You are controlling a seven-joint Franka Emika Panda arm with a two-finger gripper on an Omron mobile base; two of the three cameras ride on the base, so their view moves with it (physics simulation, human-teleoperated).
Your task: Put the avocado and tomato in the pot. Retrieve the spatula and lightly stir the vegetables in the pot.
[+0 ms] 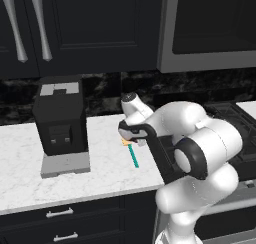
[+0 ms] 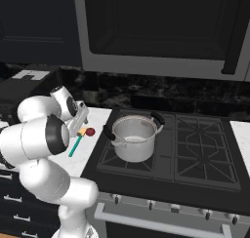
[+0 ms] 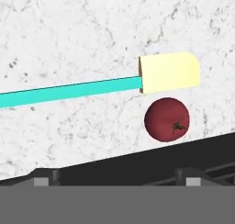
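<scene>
**Pot empty, tomato and spatula waiting on the surface**

The stove (image 2: 195, 149) takes up the right of the scene, dark and gridded, and the pot (image 2: 134, 137) sits on its front left burner, shiny, with two black handles. Its pale inside looks bare, so by my reckoning nothing has gone in.

To the left runs the white marble surface (image 1: 100, 168), with a black coffee machine (image 1: 60, 123) standing well apart from the action. The white arm bends over the stretch of marble nearest the stove, the gripper (image 2: 82, 116) hanging above the small things there. The jaws themselves are hard to make out from the base cameras, but they stand wide apart and nothing is between them.

The spatula (image 3: 114, 81) lies flat, its teal handle stretching toward the front of the counter and its yellow head just beside the tomato (image 3: 166, 119), which rests near the stove's edge. I cannot make out the avocado anywhere.

So both vegetables are still to be moved, and the stirring after that.
</scene>
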